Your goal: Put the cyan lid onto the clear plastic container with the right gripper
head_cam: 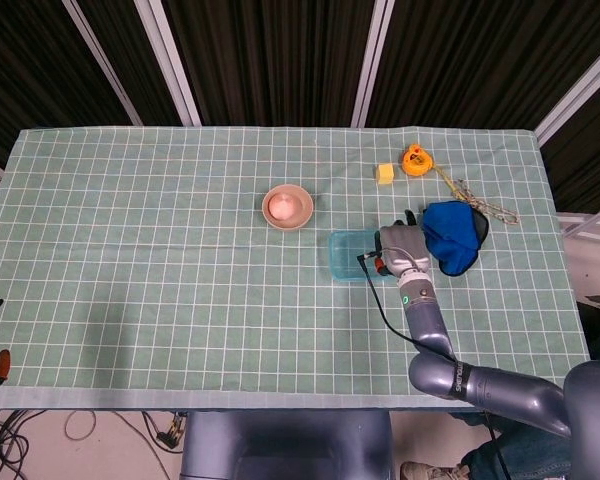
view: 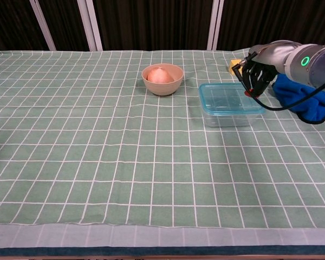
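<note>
One cyan lid (view: 227, 98) on one clear container (view: 230, 115); right robot hand (view: 254, 75) curled, empty.

table cover (view: 97, 162): matt woven cloth, green with white grid | container (view: 230, 115): clear glossy plastic | lid (view: 227, 98): translucent cyan plastic, smooth | bowl (view: 162, 79): smooth, matt pink-beige | rag (view: 306, 100): soft blue cloth | right arm (head_cam: 480, 385): smooth grey casing, satin sheen
</note>
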Action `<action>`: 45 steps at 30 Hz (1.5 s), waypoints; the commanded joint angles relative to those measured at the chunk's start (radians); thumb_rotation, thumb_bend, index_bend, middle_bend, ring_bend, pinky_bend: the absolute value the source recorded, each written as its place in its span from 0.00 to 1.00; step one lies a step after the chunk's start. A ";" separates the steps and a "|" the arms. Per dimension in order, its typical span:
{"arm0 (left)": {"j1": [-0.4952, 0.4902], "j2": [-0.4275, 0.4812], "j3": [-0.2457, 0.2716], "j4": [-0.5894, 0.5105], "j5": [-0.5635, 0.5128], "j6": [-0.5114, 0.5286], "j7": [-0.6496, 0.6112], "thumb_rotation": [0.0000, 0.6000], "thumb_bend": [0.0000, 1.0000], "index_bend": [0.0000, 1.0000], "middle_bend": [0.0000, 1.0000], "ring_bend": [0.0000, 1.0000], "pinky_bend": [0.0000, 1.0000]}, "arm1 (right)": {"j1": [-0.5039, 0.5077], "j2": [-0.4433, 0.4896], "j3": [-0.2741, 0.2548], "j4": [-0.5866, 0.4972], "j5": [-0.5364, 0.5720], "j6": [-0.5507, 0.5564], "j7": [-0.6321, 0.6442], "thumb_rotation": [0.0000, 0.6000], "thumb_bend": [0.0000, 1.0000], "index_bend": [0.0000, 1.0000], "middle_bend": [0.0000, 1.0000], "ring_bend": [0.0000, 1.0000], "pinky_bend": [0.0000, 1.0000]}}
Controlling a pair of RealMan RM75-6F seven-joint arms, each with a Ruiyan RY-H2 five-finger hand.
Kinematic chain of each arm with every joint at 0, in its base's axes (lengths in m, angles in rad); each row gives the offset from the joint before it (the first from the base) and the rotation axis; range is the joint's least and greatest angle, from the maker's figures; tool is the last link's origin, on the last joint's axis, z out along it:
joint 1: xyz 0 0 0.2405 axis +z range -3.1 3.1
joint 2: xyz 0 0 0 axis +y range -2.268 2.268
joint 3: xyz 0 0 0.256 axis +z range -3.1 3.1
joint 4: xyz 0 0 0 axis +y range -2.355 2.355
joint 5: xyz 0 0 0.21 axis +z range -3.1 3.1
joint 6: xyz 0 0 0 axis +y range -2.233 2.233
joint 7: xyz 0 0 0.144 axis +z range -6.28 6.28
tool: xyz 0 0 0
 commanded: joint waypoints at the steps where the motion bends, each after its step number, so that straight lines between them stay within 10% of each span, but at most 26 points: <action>1: 0.000 -0.001 0.000 0.000 -0.001 0.000 0.000 1.00 0.52 0.07 0.00 0.00 0.00 | 0.021 0.004 0.015 0.016 0.023 -0.012 -0.021 1.00 0.65 0.75 0.62 0.27 0.00; 19: 0.000 -0.003 -0.002 -0.002 -0.007 0.001 0.007 1.00 0.52 0.07 0.00 0.00 0.00 | 0.109 -0.099 0.029 0.292 0.089 -0.180 -0.024 1.00 0.65 0.75 0.62 0.27 0.20; 26: -0.001 -0.002 -0.002 -0.004 -0.012 -0.001 0.011 1.00 0.52 0.07 0.00 0.00 0.00 | 0.123 -0.143 0.027 0.398 0.086 -0.224 -0.009 1.00 0.65 0.75 0.62 0.27 0.01; 45: -0.002 0.002 -0.002 -0.010 -0.018 -0.008 0.007 1.00 0.52 0.08 0.00 0.00 0.00 | 0.130 -0.183 0.024 0.491 0.088 -0.281 0.003 1.00 0.65 0.75 0.62 0.27 0.00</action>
